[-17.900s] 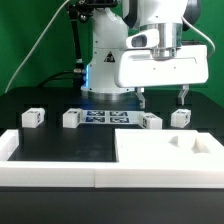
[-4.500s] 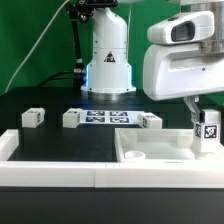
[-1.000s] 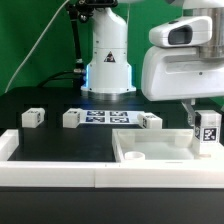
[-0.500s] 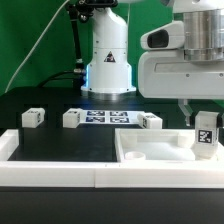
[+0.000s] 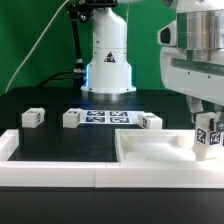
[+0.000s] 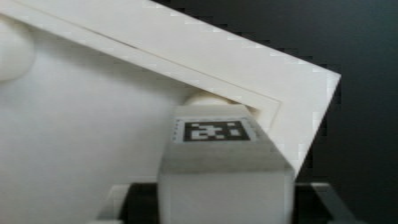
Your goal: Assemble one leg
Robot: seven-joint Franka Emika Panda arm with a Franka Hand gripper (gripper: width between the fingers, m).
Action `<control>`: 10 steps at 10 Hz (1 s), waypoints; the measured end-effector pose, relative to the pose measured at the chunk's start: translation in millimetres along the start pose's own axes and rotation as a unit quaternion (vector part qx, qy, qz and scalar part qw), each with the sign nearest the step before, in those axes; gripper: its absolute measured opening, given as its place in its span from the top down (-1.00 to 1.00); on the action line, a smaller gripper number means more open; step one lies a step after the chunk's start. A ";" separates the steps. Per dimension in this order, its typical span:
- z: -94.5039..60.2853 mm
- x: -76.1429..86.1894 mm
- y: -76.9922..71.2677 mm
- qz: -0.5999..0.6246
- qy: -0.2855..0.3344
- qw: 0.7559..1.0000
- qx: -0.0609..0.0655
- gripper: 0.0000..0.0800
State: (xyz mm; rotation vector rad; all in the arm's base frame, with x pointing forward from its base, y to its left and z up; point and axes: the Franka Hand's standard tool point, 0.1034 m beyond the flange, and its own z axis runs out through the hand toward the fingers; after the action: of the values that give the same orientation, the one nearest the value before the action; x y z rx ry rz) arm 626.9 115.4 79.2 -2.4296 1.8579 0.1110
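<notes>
One leg (image 5: 208, 136) is in hand: the fingers (image 5: 192, 106) pinch it near its upper end and hold it upright, tag facing outward, over the corner of the large white slab (image 5: 160, 160) at the exterior view's right. The other three legs (image 5: 33, 116) (image 5: 72, 118) (image 5: 150, 121) lie loose on the black counter (image 5: 60, 142), well apart from the slab, with the marker board (image 5: 105, 117) between two of them. The wrist view shows the held leg (image 6: 217, 131) close to the slab's corner (image 6: 107, 110), with a small raised round socket showing just beyond it. Whether its lower end already sits in that socket or only rests on the slab cannot be told from either view. By my reading, the step is the fitting of this leg into its corner socket. If the fit is threaded and the leg is already started, the next move probably calls for opening the fingers and turning back for another twist of the leg. The grip can open if the leg stands in its socket by itself.
</notes>
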 end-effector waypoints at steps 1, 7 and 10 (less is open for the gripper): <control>0.0 -0.2 -0.1 0.041 0.002 0.999 0.000 0.27; 0.2 2.1 0.5 0.073 -0.013 0.997 0.001 -0.28; 0.3 -2.1 -0.2 -0.090 -0.007 0.996 0.000 -0.61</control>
State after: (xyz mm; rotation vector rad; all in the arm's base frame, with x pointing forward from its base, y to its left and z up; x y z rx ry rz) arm 626.5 117.5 79.2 -2.5738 1.6236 0.1160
